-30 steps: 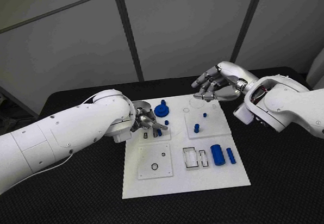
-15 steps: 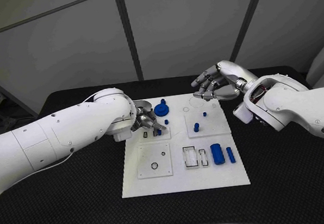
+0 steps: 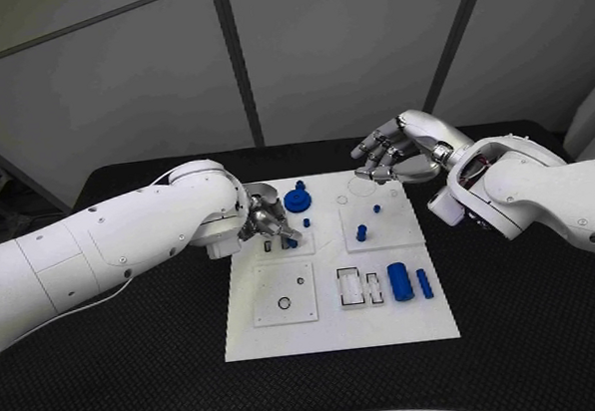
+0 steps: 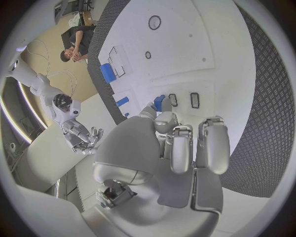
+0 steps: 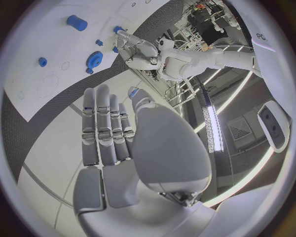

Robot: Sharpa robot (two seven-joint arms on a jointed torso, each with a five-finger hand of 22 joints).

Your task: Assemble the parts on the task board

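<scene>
Little has shifted: my left robot hand [image 3: 270,223] pinches a blue part [image 3: 289,241] at the board's [image 3: 341,331] upper-left slots; right robot hand [image 3: 397,158] hovers empty, spread. Next, I'd seat it squarely.

On one black table [image 3: 144,384] before me: one white task board [image 3: 341,333], my two hands, left hand [image 3: 268,224] and right hand [image 3: 396,154], one blue gear [image 3: 297,202], two blue cylinders [image 3: 399,281] side by side, two black rings [image 3: 283,305]; the smaller blue pegs [image 3: 362,231] are too small to count.
</scene>
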